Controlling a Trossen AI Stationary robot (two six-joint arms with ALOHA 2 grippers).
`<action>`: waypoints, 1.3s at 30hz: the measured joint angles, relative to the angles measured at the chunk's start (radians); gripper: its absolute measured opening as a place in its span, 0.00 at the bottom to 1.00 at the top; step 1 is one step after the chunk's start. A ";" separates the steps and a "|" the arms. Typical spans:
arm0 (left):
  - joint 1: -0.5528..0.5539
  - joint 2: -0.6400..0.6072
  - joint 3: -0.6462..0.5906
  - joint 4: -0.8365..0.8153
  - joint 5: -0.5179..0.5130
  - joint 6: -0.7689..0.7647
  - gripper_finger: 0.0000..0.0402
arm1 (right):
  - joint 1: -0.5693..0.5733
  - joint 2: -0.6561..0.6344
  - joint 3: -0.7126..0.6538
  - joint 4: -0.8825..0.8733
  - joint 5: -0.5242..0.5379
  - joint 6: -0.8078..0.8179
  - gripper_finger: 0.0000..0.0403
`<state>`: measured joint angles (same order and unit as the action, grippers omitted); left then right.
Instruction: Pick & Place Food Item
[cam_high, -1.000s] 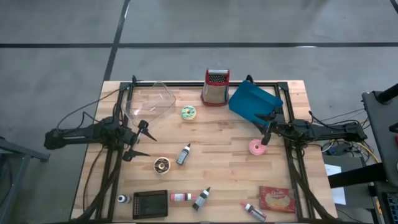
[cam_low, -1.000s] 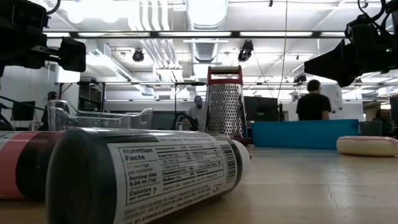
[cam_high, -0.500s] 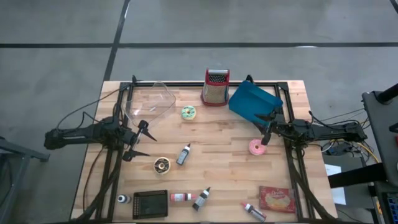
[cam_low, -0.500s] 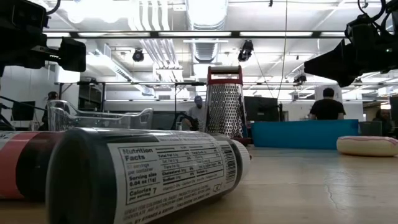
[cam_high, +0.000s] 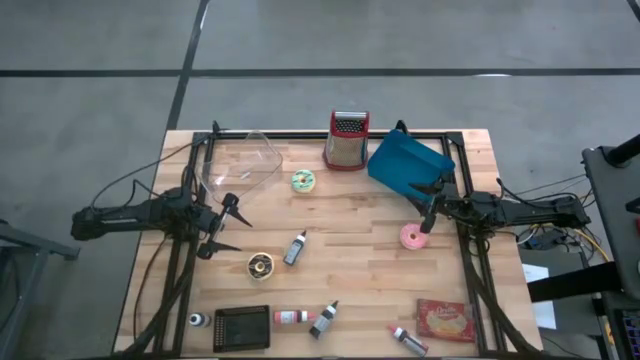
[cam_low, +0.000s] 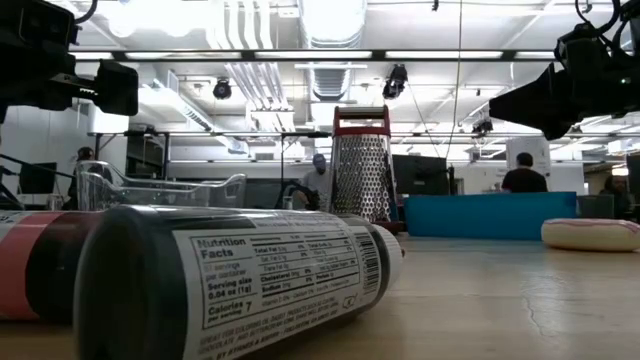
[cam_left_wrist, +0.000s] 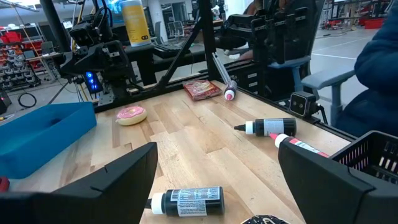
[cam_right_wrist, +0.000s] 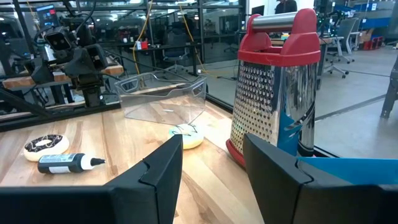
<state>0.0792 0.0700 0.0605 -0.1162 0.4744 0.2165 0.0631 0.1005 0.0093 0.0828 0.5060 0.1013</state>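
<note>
Two pincers, both empty: I see the left pincer (cam_high: 222, 226) spread wide near the chocolate donut (cam_high: 260, 264), the right pincer (cam_high: 428, 206) part-open above the pink donut (cam_high: 412, 237), likely my pick.

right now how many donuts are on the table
3. A pink donut lies by the right gripper, a green-iced donut sits near the grater, and a chocolate donut lies near the left gripper. None looks hidden.
</note>
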 joint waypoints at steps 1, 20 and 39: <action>0.000 0.000 0.000 0.000 0.000 0.000 0.85 | 0.000 0.000 0.000 0.000 0.000 0.000 0.41; 0.000 0.000 0.000 0.000 -0.008 0.000 0.85 | 0.000 0.000 0.000 0.000 0.000 0.000 0.41; 0.000 0.000 0.000 0.004 -0.018 0.036 0.85 | 0.000 0.000 0.000 0.000 0.000 0.000 0.41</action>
<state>0.0792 0.0696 0.0605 -0.1117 0.4565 0.2526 0.0629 0.1007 0.0093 0.0828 0.5060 0.1013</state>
